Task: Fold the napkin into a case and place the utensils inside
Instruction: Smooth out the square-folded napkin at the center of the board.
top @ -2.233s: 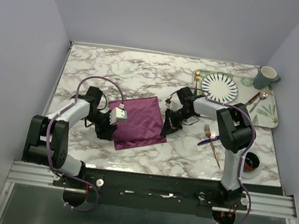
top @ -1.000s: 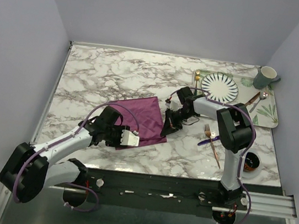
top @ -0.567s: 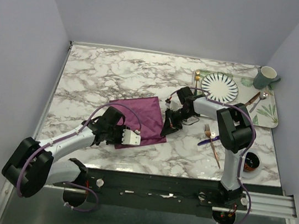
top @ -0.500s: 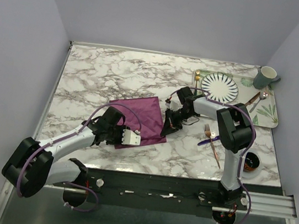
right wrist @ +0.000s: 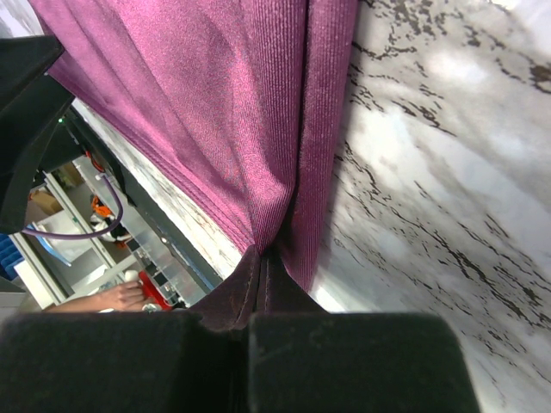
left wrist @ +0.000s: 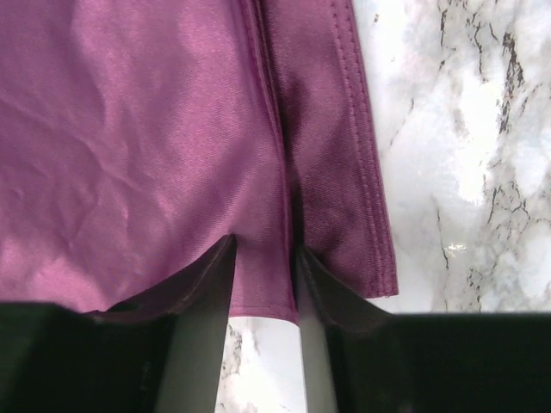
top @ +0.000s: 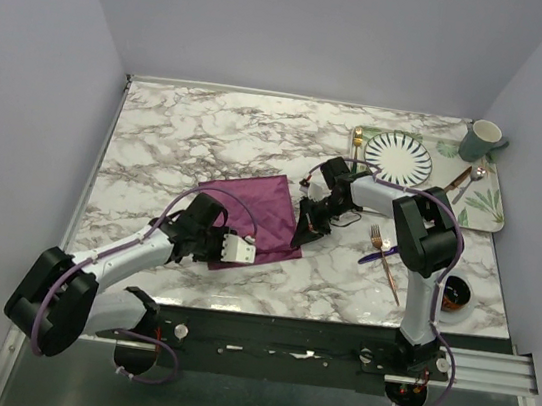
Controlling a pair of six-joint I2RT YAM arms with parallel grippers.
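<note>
Napkin (top: 253, 223) status: it lies on the marble table (top: 189, 141) about mid-width and closer to the near edge. A fold line runs along its near side, so we reckon we're mid-fold and the case isn't made yet.

Right gripper (top: 304, 236) has its fingers pressed together on the cloth's right edge, and in the wrist view a pinched ridge runs straight into them. Left gripper (top: 241, 250) is down at the near hem with its fingers partly spread, straddling that fold line. A strip of purple shows between them, and nothing is pinched as far as we can see. Fork (top: 388, 268) and knife (top: 377, 256) lie crossed on bare marble towards the right edge, well apart from the cloth.

Tips for this step, as we see it: satin slides, so we'd close the left fingers right on the crease and catch every layer before either arm moves. Then we'd carry both ends over together, low and level, so the strip stays narrow and even. One lopsided pull and the pouch probably comes out skewed.
</note>
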